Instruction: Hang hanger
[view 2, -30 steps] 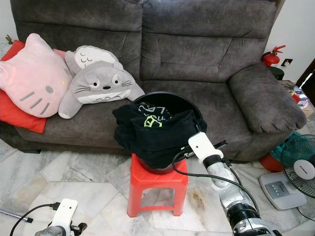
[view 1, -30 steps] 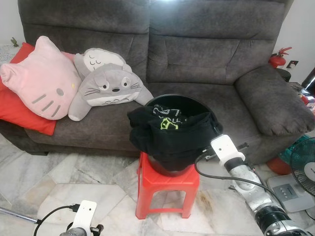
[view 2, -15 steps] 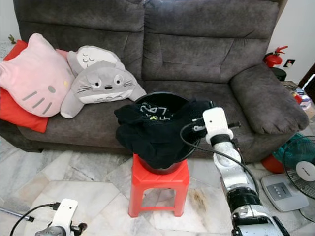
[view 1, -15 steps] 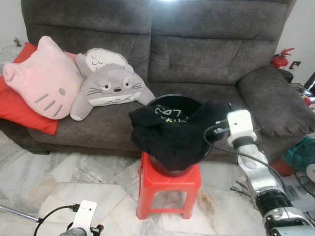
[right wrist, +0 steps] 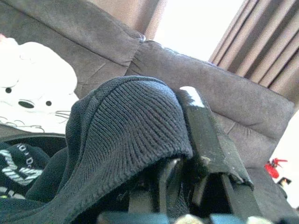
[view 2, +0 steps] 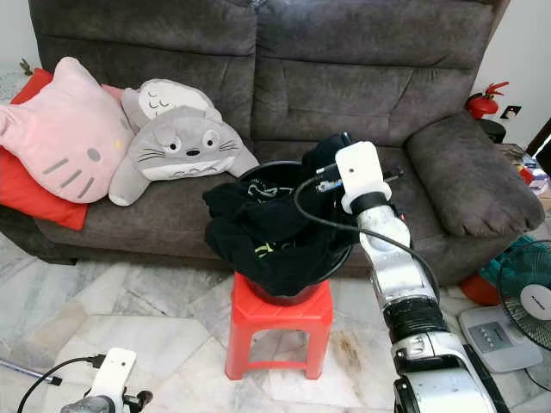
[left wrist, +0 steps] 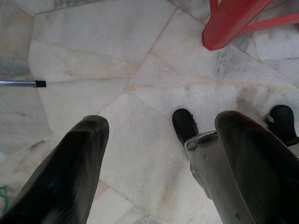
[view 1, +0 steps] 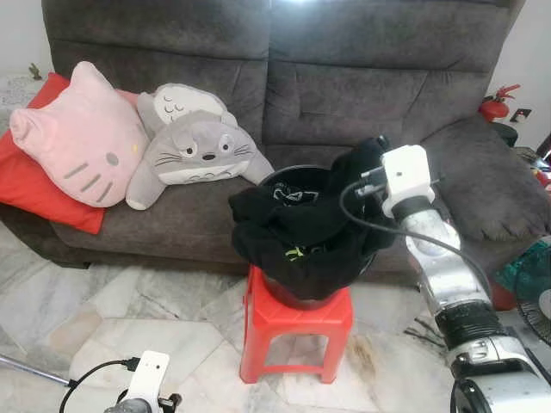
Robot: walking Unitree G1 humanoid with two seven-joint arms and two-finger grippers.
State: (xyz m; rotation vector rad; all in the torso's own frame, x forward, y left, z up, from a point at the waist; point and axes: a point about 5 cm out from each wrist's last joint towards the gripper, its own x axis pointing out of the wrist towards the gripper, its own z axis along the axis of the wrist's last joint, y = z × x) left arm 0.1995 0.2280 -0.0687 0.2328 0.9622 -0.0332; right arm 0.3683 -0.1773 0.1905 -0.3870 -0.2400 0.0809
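Observation:
A black bucket [view 1: 277,175] heaped with black clothes [view 1: 301,232] stands on a red plastic stool [view 1: 297,331] in front of the sofa. My right gripper [right wrist: 177,156] is raised over the bucket's far right rim, shut on a fold of black knit garment [right wrist: 126,126]. That fold drapes over one finger [right wrist: 205,135] and rises in a peak [view 1: 366,163] above the pile. My left gripper [left wrist: 163,177] hangs low over the marble floor, open with nothing between its fingers. Its white wrist block [view 1: 148,379] is at the lower left.
A grey sofa [view 1: 362,95] lies behind the stool with a pink cat cushion [view 1: 82,138], a grey plush [view 1: 194,151] and a red cushion [view 1: 26,185]. A metal rod [left wrist: 18,83] lies on the floor. A fan [view 2: 529,297] and a fire extinguisher [view 1: 495,103] stand at the right.
My right gripper rose from the bucket's front right side to above its rim, pulling a fold of the black garment up with it. The left arm stayed still.

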